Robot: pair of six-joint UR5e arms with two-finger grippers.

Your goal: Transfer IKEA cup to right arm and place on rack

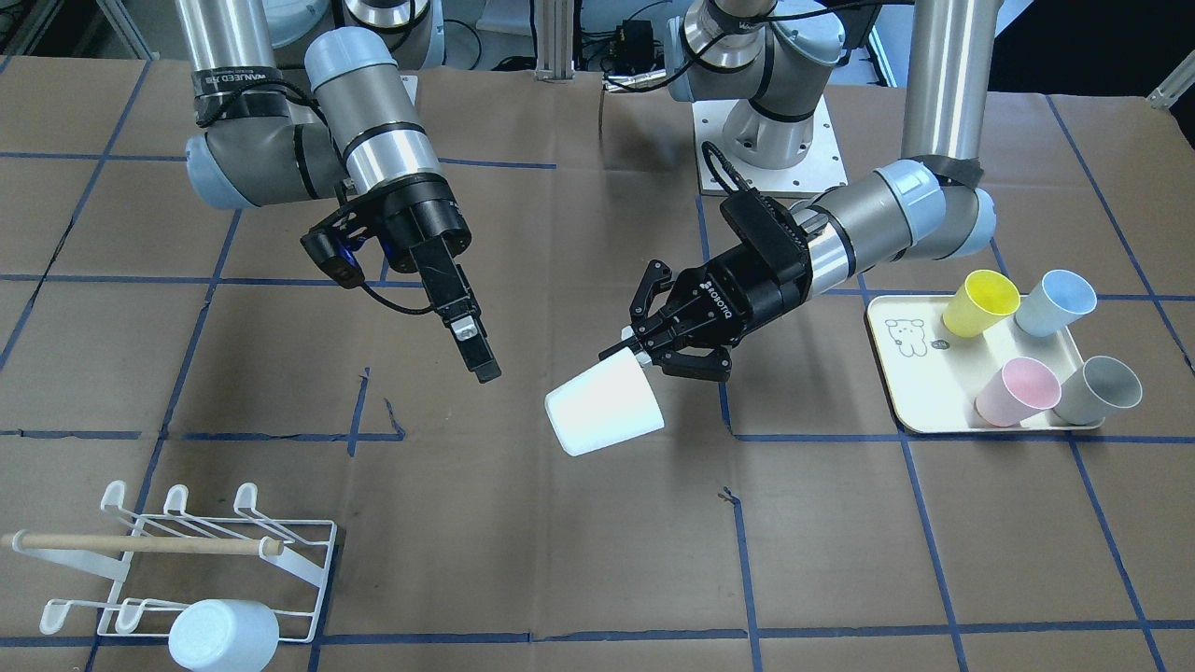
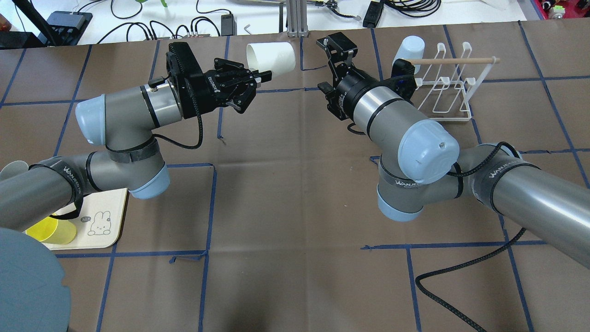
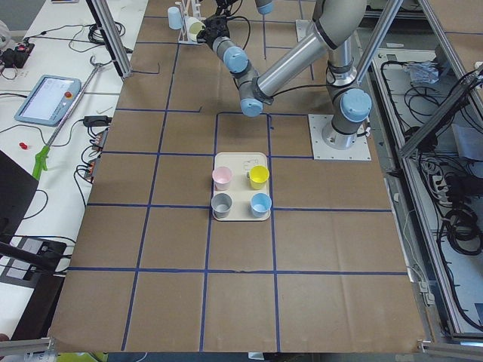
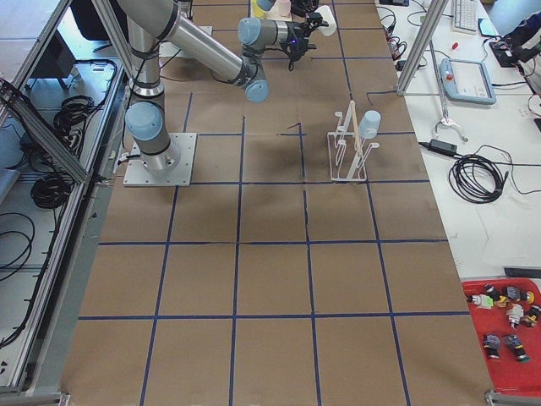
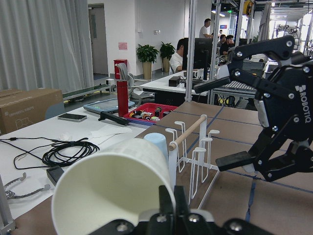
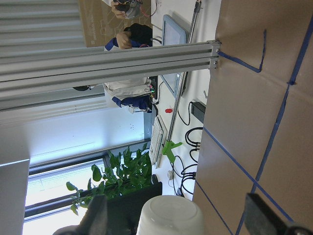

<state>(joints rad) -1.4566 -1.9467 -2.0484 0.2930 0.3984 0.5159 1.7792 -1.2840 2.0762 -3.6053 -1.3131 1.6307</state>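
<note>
White cup [image 1: 604,408]: you will find it in the air over the middle of the tabletop [image 1: 579,569], lying on its side and off the surface. Its open mouth faces the left gripper [image 1: 637,355] and its closed base points toward the right gripper [image 1: 474,355]. In the left wrist view the inside shows plain white wall.

Left gripper: the fingers are pressed onto the cup's wall at the rim, pinching it. That is the only contact on the cup.

Right gripper: the fingers are spread wide. In its own wrist view the cup's base sits in the gap between them. From the front-facing view the fingertips are near the cup but apart from it.

Rack [image 1: 187,560]: white wire, standing near the tabletop's far edge on the robot's right, well apart from the white cup. A wooden dowel [image 1: 145,543] lies along the top, between the two rows of prongs. One pale blue cup [image 1: 224,635] is slipped over a prong in the farther row, at the end nearest the tabletop's middle, with its base outward.

Tray [image 1: 910,383]: cream with a bunny drawing on its bare part, on the robot's left side. You have four cups standing in it, mouths up, in two pairs:
- Nearer the robot: yellow cup [image 1: 980,301] and sky-blue cup [image 1: 1055,301]
- Farther from the robot: pink cup [image 1: 1018,390] and grey cup [image 1: 1102,389]

The yellow and pink cups are on the side toward the tabletop's middle. From the left-end view each interior shows only its own colour
</note>
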